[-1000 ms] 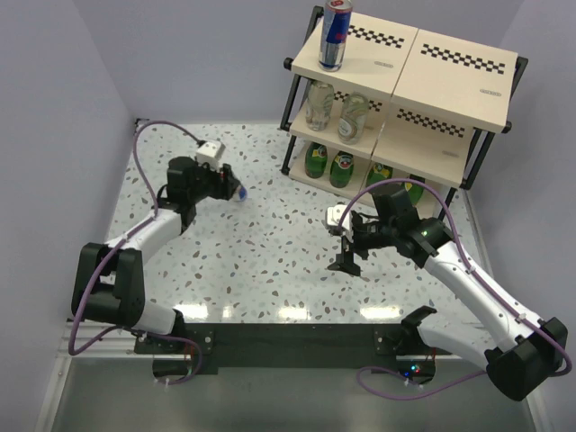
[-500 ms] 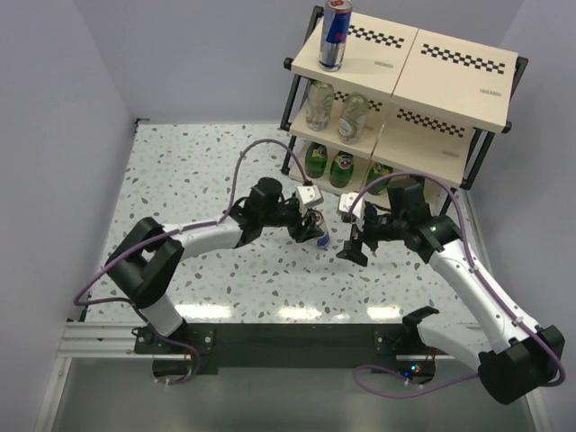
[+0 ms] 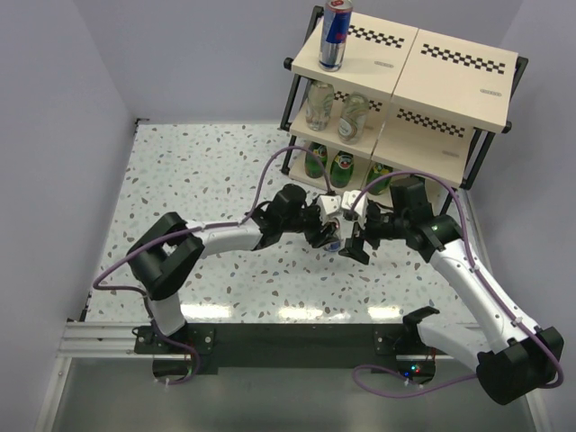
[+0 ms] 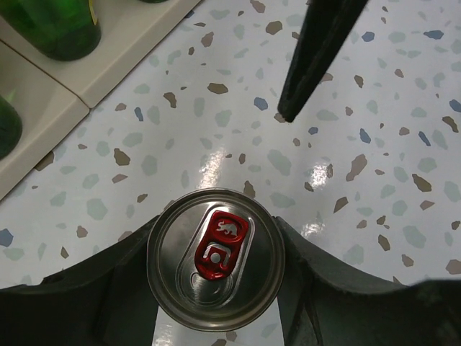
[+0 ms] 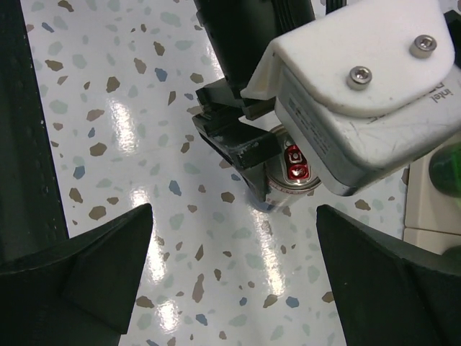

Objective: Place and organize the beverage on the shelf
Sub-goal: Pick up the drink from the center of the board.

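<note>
- Vertically, tab end up, slim can (image 4: 215, 268) pinched by left gripper (image 3: 328, 232), just before shelf (image 3: 400, 63).
- Right gripper (image 3: 353, 245) spread wide, likewise before shelf.
- Speckled table (image 3: 207, 180), lilac walls (image 3: 180, 54).

Your three-tier rack of black tube and pale beige boards (image 3: 450, 67) stands at the far right corner of the speckled white table (image 3: 198, 180). A blue-and-silver slim can (image 3: 335, 34) is upright at the top board's left end. Two clear bottles (image 3: 319, 105) share the middle board, and green glass bottles (image 3: 342, 168) line the bottom. Just in front of the rack, your left gripper (image 3: 326, 232) nearly touches the right gripper (image 3: 353, 245), whose fingers are spread.
</note>
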You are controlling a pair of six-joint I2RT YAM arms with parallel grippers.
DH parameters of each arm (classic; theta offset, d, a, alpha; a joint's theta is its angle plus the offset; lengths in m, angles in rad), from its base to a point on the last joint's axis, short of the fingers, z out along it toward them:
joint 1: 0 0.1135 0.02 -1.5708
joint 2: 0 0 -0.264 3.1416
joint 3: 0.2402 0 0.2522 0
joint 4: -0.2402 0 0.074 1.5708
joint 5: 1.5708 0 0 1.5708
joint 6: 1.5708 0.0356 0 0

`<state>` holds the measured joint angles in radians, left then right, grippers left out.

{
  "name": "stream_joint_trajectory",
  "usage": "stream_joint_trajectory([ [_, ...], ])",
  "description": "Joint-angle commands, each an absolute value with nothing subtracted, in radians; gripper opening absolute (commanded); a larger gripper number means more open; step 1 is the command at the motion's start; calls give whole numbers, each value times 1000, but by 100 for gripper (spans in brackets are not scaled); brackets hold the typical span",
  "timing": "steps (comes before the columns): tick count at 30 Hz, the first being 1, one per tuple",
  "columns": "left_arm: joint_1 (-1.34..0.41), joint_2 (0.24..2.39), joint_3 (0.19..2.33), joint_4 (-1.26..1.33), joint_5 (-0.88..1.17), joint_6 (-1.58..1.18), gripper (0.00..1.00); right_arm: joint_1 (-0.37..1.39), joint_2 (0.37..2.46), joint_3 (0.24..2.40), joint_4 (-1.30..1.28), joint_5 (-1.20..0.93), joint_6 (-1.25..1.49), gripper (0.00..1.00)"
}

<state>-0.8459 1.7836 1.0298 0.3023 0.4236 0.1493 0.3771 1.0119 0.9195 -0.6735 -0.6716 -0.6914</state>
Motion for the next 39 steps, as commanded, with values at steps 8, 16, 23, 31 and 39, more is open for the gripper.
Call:
stream_joint_trajectory([
  [8,-859,1772,1083,362,347,167,72,359,1006,928,-658,-689,-689,99],
  [16,-858,1678,974,448,293,189,89,344,1003,931,-661,-692,-689,99],
  [23,-859,1548,686,750,285,248,100,316,1015,931,-588,-652,-585,99],
  [31,-861,1534,382,1355,201,225,100,322,1086,913,-427,-473,-338,99],
  [39,-862,1612,387,1450,189,224,100,428,1230,948,-399,-290,-270,99],
])
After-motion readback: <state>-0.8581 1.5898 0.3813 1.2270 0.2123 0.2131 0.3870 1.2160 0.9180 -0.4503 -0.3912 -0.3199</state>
